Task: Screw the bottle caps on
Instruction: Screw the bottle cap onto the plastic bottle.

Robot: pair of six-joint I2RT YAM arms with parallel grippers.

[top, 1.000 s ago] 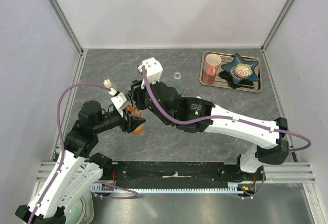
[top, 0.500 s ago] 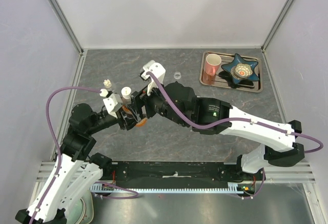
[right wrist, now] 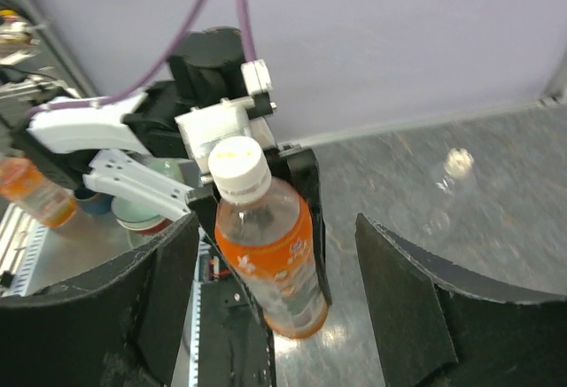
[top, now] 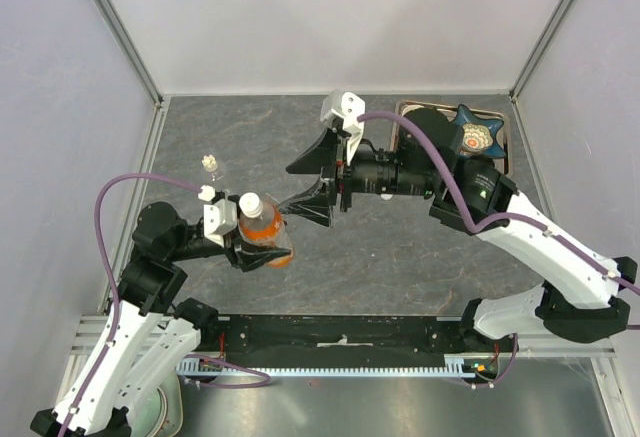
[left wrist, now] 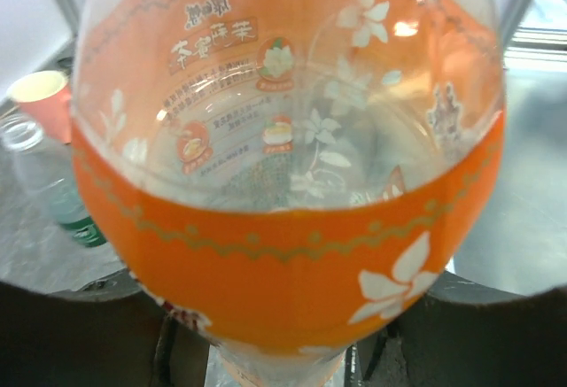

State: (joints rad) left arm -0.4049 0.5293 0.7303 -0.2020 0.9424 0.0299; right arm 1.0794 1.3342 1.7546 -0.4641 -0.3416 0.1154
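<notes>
My left gripper is shut on the orange bottle, which fills the left wrist view. A white cap sits on its neck and shows plainly in the right wrist view. My right gripper hangs open just right of the bottle, touching nothing; its black fingers stand either side of the bottle at a distance. A tiny clear bottle stands on the table at the left. A clear bottle with a green label stands beside the pink mug.
A metal tray at the back right holds a blue star-shaped dish; my right arm covers most of the tray's left part. The enclosure walls ring the grey table.
My right gripper opened, came off the orange bottle's top and drew back to the right. The capped bottle stays in my left gripper.
</notes>
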